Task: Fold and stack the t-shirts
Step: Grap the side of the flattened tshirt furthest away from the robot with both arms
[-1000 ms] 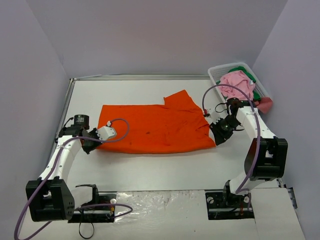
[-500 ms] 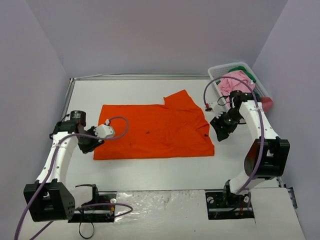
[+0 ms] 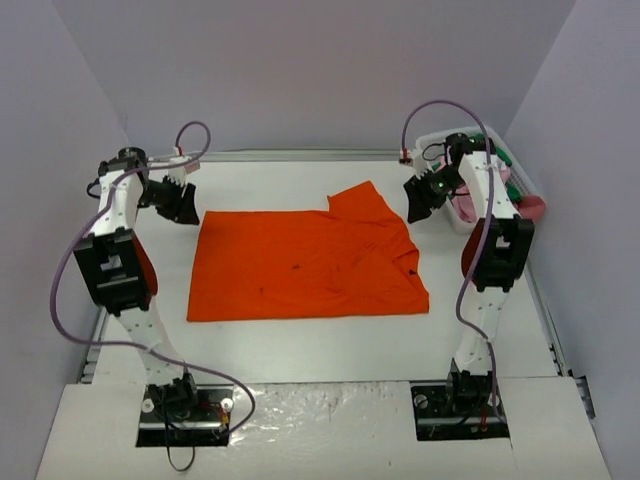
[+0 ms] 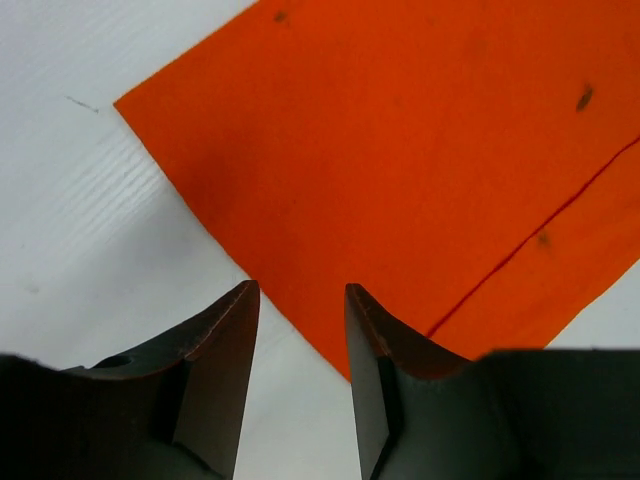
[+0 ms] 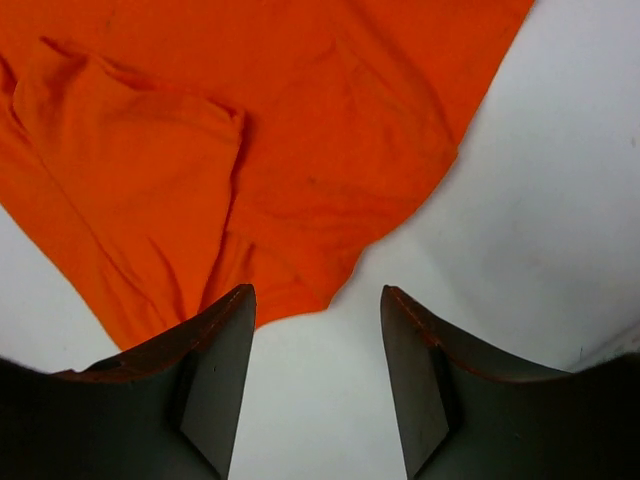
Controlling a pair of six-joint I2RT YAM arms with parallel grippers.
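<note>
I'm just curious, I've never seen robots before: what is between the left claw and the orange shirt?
Nothing. The top view shows only a bare strip of white table between the left gripper and the orange t-shirt.

The top view looks steeply down from high behind the arm bases, taking in the whole table [image 3: 300, 345] and the shirt [image 3: 300, 265]. The left wrist view looks down, close, past the left fingers [image 4: 215, 380] at a shirt corner. The right wrist view looks past the right fingers [image 5: 215, 380] at its sleeve (both patches show from above too).
</note>
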